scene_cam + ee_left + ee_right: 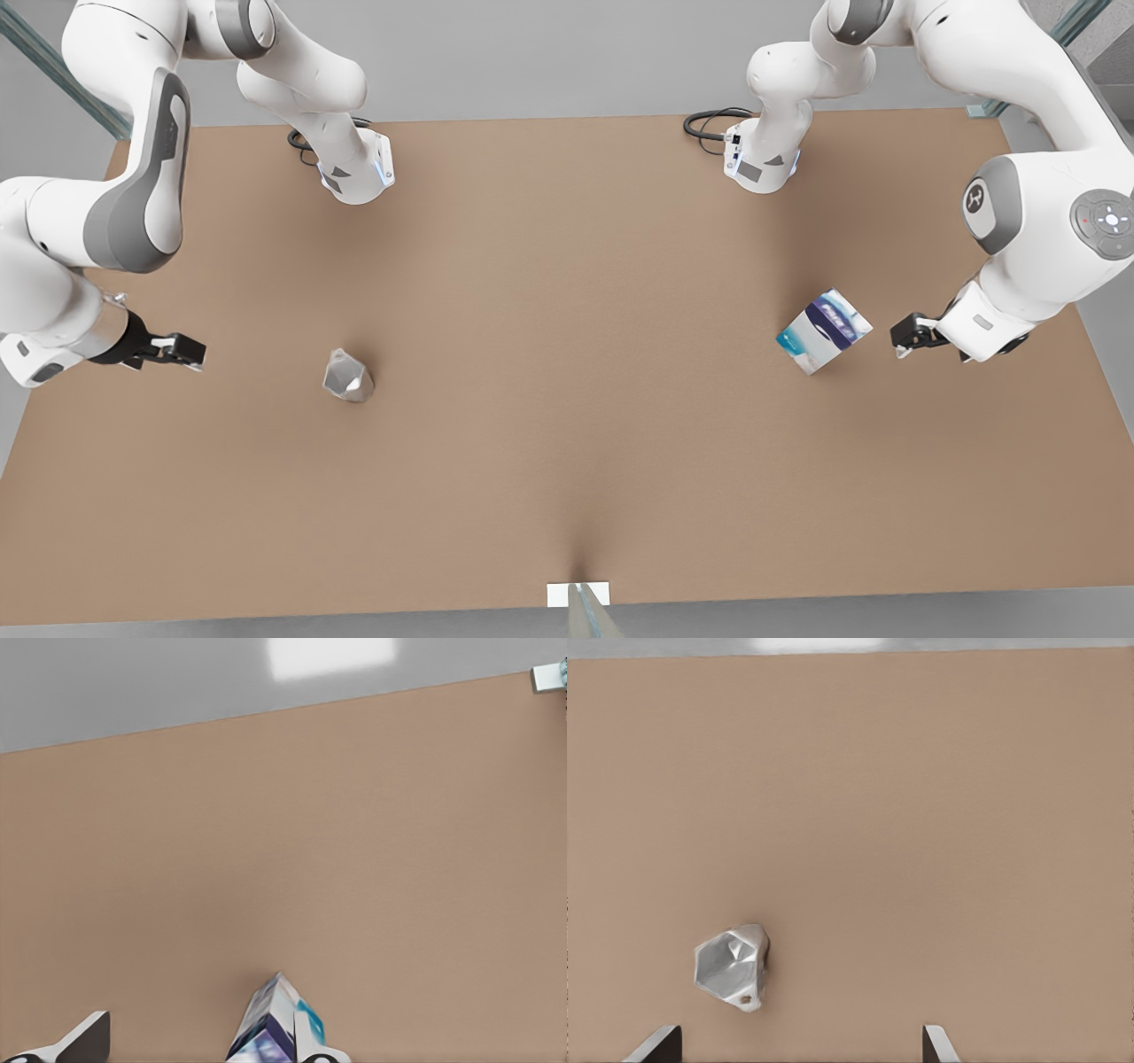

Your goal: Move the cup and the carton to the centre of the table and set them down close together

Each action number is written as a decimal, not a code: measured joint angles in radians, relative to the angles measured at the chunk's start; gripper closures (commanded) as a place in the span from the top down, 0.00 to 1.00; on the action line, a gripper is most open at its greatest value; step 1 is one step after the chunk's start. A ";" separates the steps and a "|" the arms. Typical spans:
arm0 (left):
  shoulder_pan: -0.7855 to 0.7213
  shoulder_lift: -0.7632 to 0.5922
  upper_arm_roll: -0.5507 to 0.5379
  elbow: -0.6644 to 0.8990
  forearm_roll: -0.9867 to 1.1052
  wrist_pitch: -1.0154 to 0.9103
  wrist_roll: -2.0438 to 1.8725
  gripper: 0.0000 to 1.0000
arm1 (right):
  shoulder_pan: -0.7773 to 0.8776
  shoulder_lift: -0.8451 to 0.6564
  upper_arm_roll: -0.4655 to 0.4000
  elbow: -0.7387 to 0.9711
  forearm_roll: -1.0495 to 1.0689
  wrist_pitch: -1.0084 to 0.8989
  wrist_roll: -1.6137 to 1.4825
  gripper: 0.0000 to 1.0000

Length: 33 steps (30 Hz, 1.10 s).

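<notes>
We take the next move to turn on how each thing lies from the arm nearest it, since both still sit well out from the middle of the bench. The carton rests on the bench toward the front view's right, turned at a slant to the bench edges, and the left gripper hovers just beside it on the outer side, apart from it, its tips aimed toward the carton. In the left wrist view the carton sits between the two fingertips, nearer one of them, so these jaws stand apart and roughly astride its line. The cup stands toward the front view's left, and the right gripper is near it but well clear, out toward the bench's edge. In the right wrist view the cup lies ahead of the spread fingertips and off to one side of their midline, close to one fingertip, so we judge that this arm needs a sideways correction before closing in. These jaws are also apart, holding nothing. Each arm is plainly the nearer one to its own thing. The cup's mouth faces the right wrist camera and we see nothing inside it; the carton is closed.
</notes>
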 measured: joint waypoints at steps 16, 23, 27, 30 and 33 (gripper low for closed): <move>0.000 0.045 0.005 -0.002 -0.006 0.004 0.000 1.00 | 0.029 0.049 0.026 -0.465 0.104 0.426 -0.095 1.00; 0.000 0.061 0.005 0.000 -0.004 0.006 0.000 1.00 | 0.052 0.092 0.042 -0.609 0.105 0.595 -0.106 1.00; 0.000 0.067 0.005 0.000 -0.003 0.007 -0.002 1.00 | 0.063 0.124 0.040 -0.640 0.105 0.639 -0.107 1.00; 0.001 0.069 0.007 0.000 -0.001 0.007 -0.002 1.00 | 0.063 0.139 0.040 -0.655 0.105 0.651 -0.107 1.00; 0.001 0.071 0.007 -0.001 0.000 0.007 -0.002 1.00 | 0.063 0.150 0.039 -0.676 0.105 0.671 -0.105 1.00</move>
